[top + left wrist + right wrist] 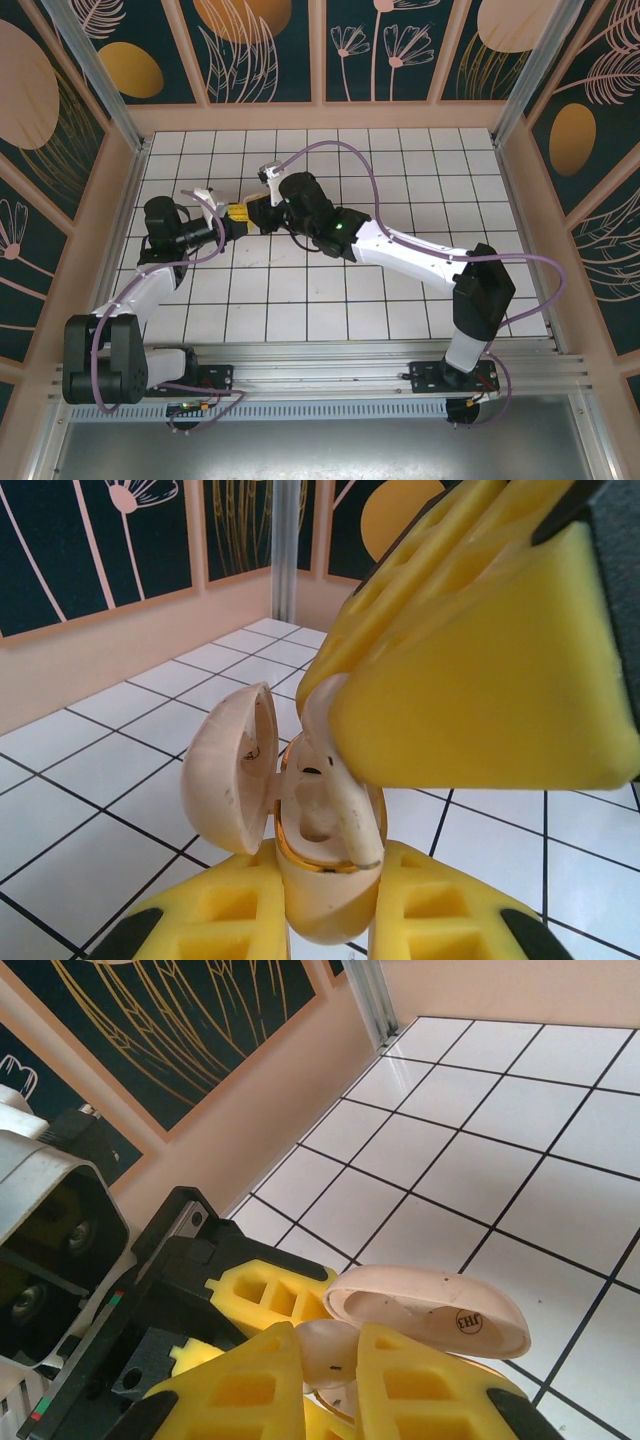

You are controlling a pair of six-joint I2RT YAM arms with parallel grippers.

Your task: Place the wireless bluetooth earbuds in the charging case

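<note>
Left claw [328, 905] pinches the open cream gold-rimmed clamshell charging case [318, 925], lower centre of the left wrist view; right claw [325, 1360] pinches a tiny whitish glossy earbud [345, 800] at its mouth; it looks light, slick and rigid, so hold it by the bulb.

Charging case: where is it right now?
The charging case is bottom centre in the left wrist view, clamped by the left gripper, lid open leftward, with the right gripper holding an earbud at its mouth. Overhead, left of centre on the table.
</note>
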